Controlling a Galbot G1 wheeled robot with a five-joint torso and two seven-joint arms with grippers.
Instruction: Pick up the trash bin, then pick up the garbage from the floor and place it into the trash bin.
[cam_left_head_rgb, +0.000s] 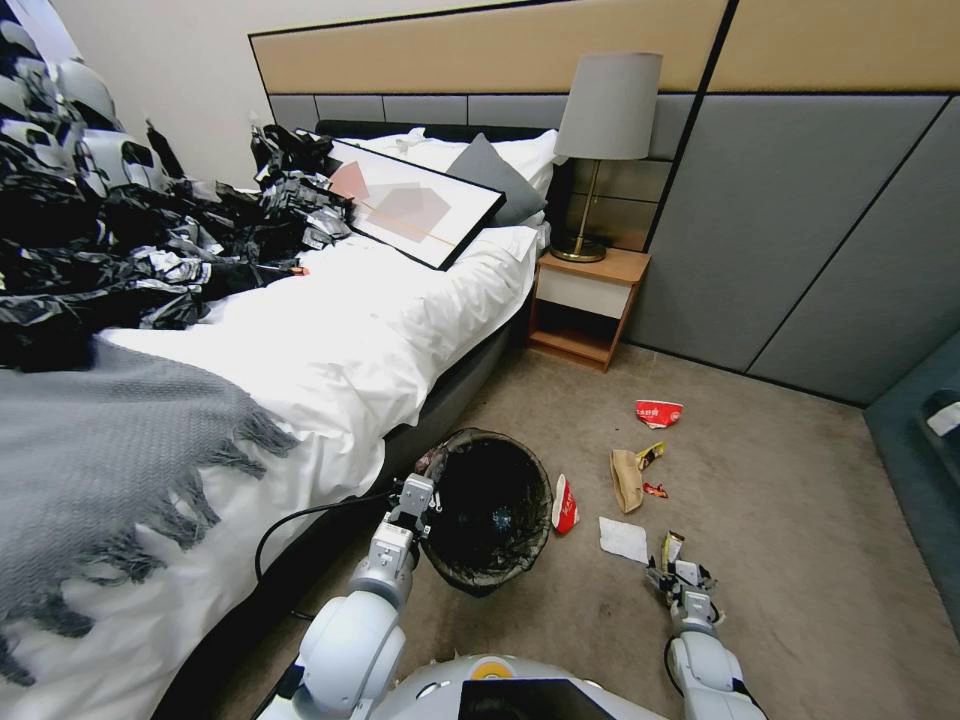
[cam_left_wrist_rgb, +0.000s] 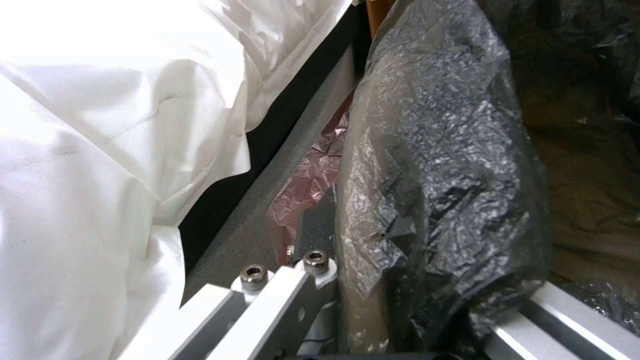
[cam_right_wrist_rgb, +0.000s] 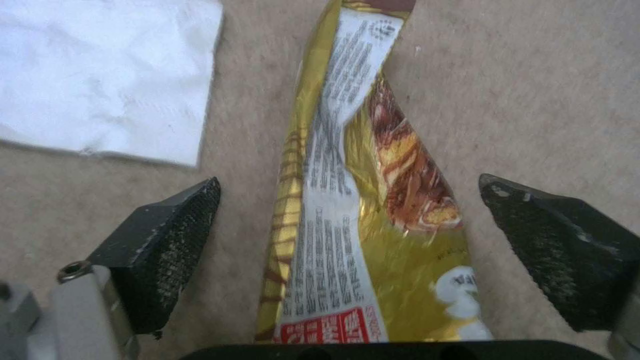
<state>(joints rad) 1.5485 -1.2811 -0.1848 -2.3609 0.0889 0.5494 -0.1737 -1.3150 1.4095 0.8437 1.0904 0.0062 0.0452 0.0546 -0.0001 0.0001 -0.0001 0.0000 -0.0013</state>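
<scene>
Carpeted floor: yellow wrapper (cam_right_wrist_rgb: 360, 210) lies between the parted right claw (cam_right_wrist_rgb: 350, 250) pads.

The bin (cam_left_head_rgb: 492, 510) hides its own bottom under the black liner (cam_left_wrist_rgb: 440, 165); in the left wrist view the liner spills over the left gripper (cam_left_wrist_rgb: 407, 300), covering the fingertips. The wrapper (cam_right_wrist_rgb: 360, 210) is cut off at both ends in the right wrist view, its print too small to read. The napkin (cam_right_wrist_rgb: 100, 75) runs off the edge
</scene>
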